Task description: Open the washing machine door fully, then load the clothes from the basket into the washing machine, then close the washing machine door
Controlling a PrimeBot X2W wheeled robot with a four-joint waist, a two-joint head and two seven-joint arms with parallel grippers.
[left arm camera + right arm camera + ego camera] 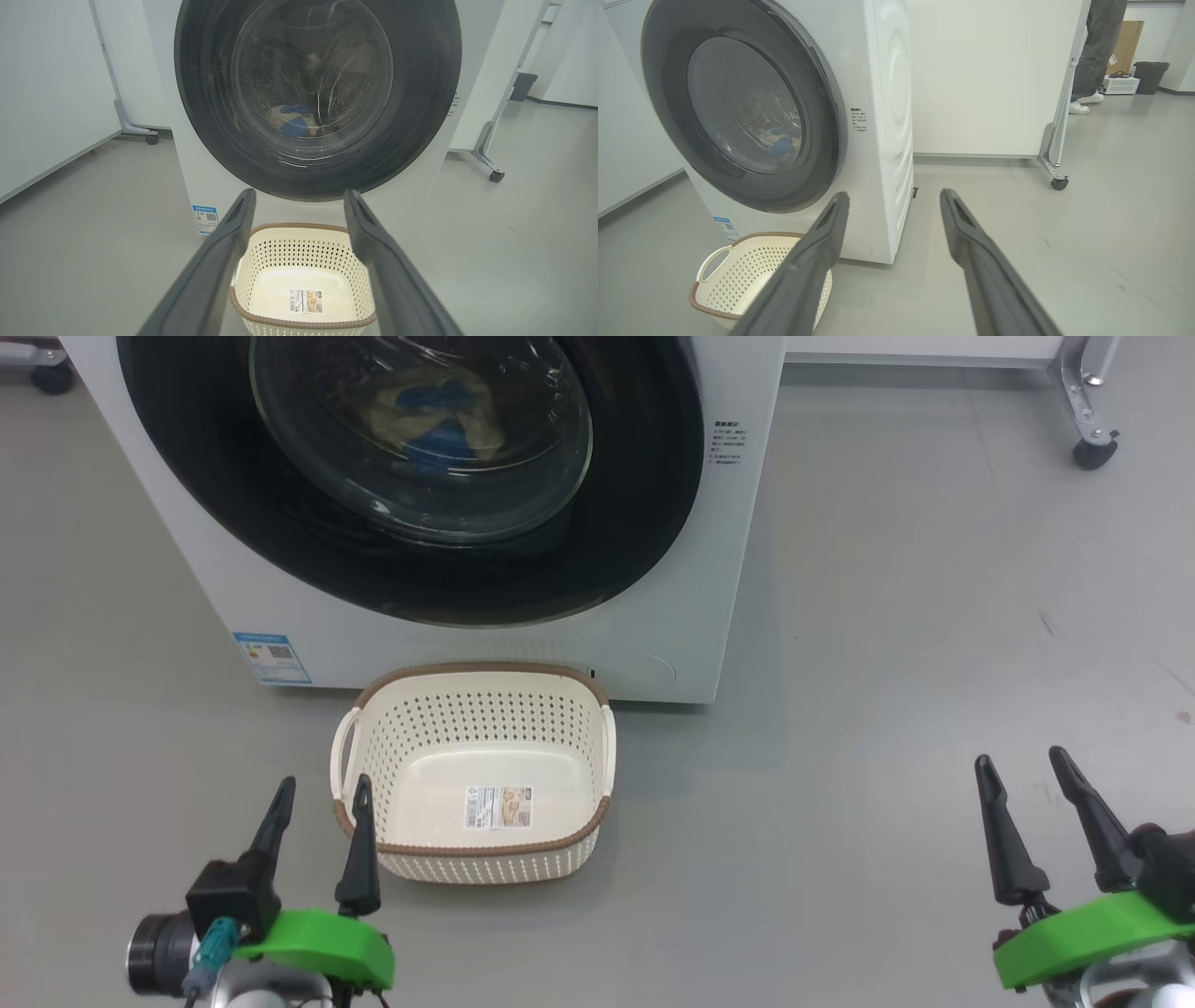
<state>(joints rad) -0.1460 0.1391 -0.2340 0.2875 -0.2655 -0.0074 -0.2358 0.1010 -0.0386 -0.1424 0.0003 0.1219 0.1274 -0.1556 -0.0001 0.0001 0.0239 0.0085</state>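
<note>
The white washing machine faces me, and its door lies shut, black rim flat against the front. Through the glass the clothes lie in the drum, cream with a blue piece. On the floor in front stands the cream basket, nothing inside but a label. My left gripper hangs open beside the basket's left handle. Over bare floor at the lower right, my right gripper is open too.
White partition panels on caster feet stand behind and to the right of the machine. A person's legs and white shoes show behind the right panel, near a cardboard box and a dark bin. Grey floor spreads right of the machine.
</note>
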